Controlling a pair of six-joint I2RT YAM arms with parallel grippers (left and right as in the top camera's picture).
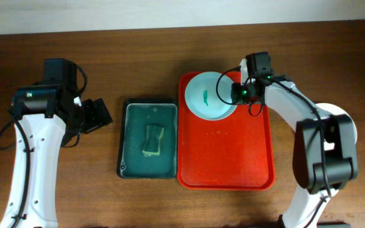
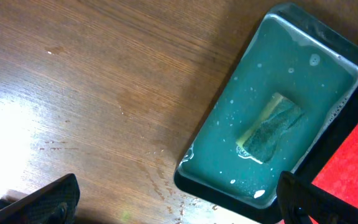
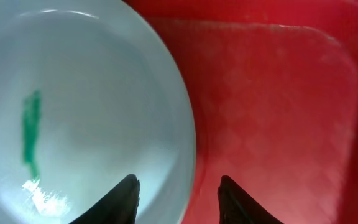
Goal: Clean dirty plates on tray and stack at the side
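Observation:
One pale-blue plate (image 1: 201, 104) with a teal-green smear (image 1: 204, 96) lies in the far left corner of the red tray (image 1: 227, 152). My right gripper (image 1: 238, 92) is closing at the plate's right rim. In the right wrist view, one finger of the right gripper (image 3: 179, 182) is over the plate (image 3: 92, 81) and the other over the tray floor (image 3: 278, 112), with the rim between them; the smear (image 3: 31, 130) is at the left. My left gripper (image 1: 100, 114) is open and empty over the bare table, left of the green tray. Another white plate shows on the table right of the red tray, partly behind the right arm.
A dark green tray (image 1: 122, 170) holding soapy water and a sponge (image 1: 152, 140) sits just left of the red tray. The left wrist view shows this green tray (image 2: 216, 193) and the sponge (image 2: 272, 127) ahead of the left gripper (image 2: 176, 190). Wooden table all round.

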